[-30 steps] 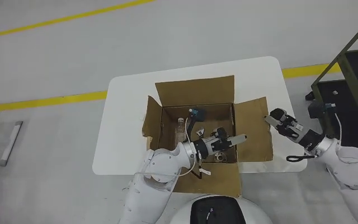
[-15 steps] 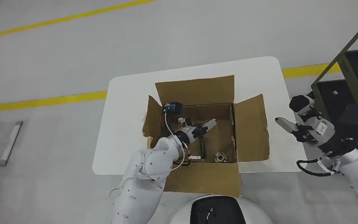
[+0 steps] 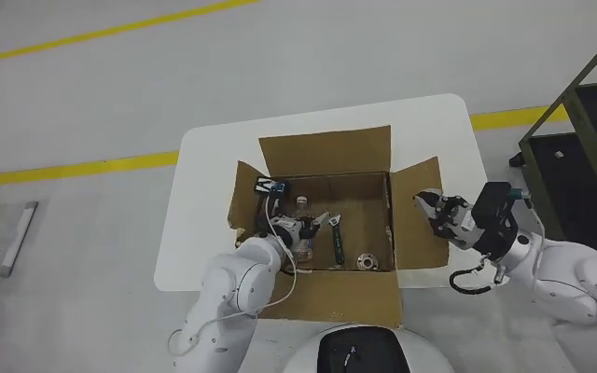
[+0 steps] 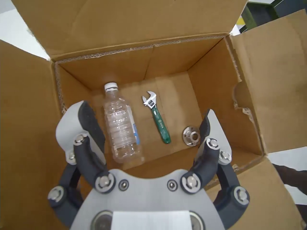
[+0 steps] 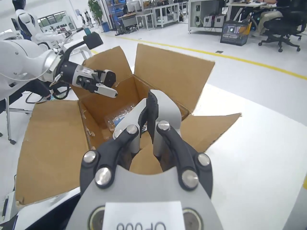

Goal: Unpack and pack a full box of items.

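Likely light, thin-walled and slippery, the bottle [image 4: 122, 130] lying at the left of the box [image 4: 168, 77] floor is best clasped across its ribbed middle by the left gripper [image 4: 146, 110], spread wide above it, while the right gripper [image 5: 151, 106] hangs pressed together over the right flap [image 3: 415, 219].

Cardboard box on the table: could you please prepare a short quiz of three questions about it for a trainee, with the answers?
1. True or false: the left gripper is shut on the plastic bottle.
2. Inside the cardboard box, what lies between the bottle and the metal flange? A) adjustable wrench B) screwdriver C) tape roll
3. What colour is the wrench's handle?
Key: 1 false, it is open and holds nothing; 2 A; 3 green.
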### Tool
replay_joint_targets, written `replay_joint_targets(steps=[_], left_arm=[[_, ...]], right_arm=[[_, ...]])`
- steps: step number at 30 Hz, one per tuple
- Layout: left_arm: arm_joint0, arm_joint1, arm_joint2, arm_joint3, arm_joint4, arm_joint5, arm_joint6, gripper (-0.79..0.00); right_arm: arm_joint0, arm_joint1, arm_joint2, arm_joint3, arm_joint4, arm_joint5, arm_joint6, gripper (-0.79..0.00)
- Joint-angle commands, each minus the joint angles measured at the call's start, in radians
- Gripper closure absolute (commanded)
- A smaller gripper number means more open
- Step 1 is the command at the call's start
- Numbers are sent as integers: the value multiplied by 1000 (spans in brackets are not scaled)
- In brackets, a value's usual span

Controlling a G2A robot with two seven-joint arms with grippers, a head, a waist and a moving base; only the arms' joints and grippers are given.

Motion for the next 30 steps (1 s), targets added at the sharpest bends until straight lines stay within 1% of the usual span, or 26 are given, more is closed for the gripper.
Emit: replay_joint_targets(steps=[1, 3, 5, 6, 10, 14, 17, 19, 24, 30], left_arm=[[5, 2, 1, 1, 24, -6, -3, -785], [10, 3, -2, 8, 35, -9, -1, -785], [9, 6, 3, 19, 98, -26, -11, -785], [11, 5, 7, 20, 96, -23, -11, -785], [8, -1, 36, 5, 48, -26, -24, -785], [-10, -10, 84, 0, -9, -23, -43, -785], [-32, -18, 128, 30, -14, -14, -55, -785], [-45, -29, 153, 56, -73, 24, -44, -785], [-45, -29, 153, 56, -73, 24, -44, -785], [-45, -29, 153, 56, -73, 24, -44, -785]], right_arm=[[30, -3, -26, 51, -18, 15, 11, 0], [50, -5, -48, 82, -40, 28, 18, 0], [63, -8, -67, 109, -41, 37, 22, 0], [67, -9, -73, 118, -41, 42, 23, 0], [73, -11, -84, 121, -37, 47, 18, 0], [63, -11, -70, 93, -30, 44, 6, 0], [47, -10, -53, 70, -35, 41, -5, 0], [38, -9, -42, 56, -37, 36, -10, 0], [14, -9, -16, 47, -19, 27, -53, 0], [14, -9, -16, 47, -19, 27, -53, 0]])
